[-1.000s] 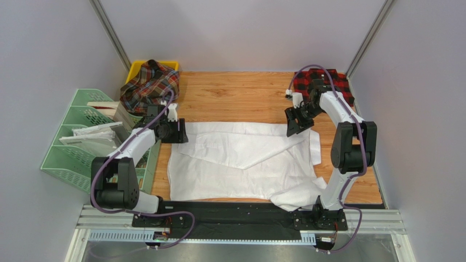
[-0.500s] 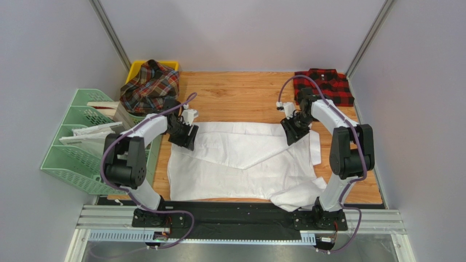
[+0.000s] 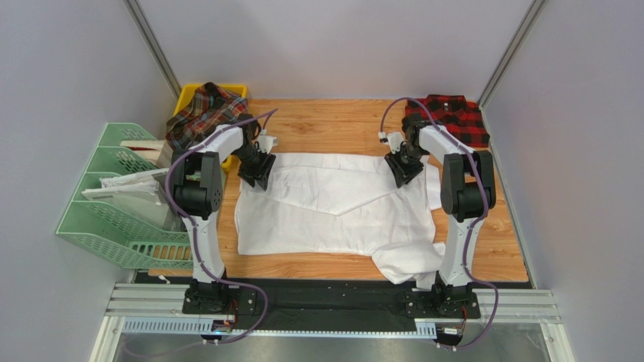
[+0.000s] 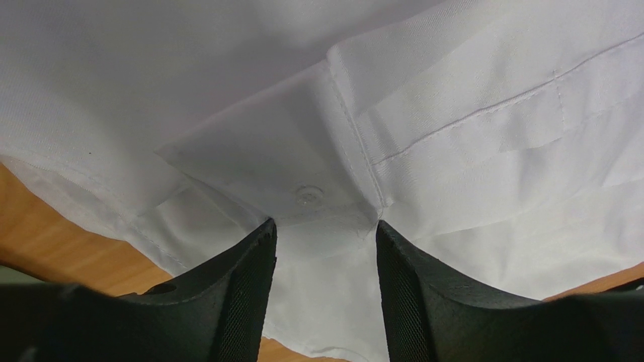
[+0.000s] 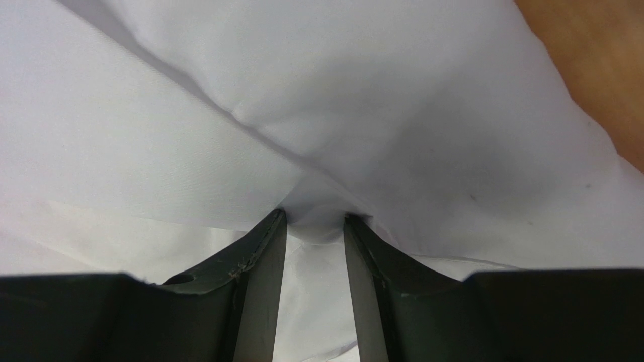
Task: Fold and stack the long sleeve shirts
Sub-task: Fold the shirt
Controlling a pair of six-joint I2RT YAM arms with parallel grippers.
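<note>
At far left we are viewing the tartan shirt [image 3: 208,113], which is lying heaped in the yellow bin [image 3: 187,92]. The white shirt [image 3: 332,215] is lying spread across the table [image 3: 332,124]. The left gripper [image 4: 326,225] is straddling a buttoned fold at its far-left corner, jaws part-way apart; we cannot tell whether it is gripping. The right gripper [image 5: 315,219], jaws narrow, is straddling puckered cloth at the far-right corner. The checked shirt [image 3: 450,119] is lying beyond it.

Light wooden table [image 3: 332,124]; green mesh organiser [image 3: 106,219] just beside its left edge, with white paper sheets [image 3: 125,185] in the slots, and a yellow bin [image 3: 189,92] at the far-left corner.
</note>
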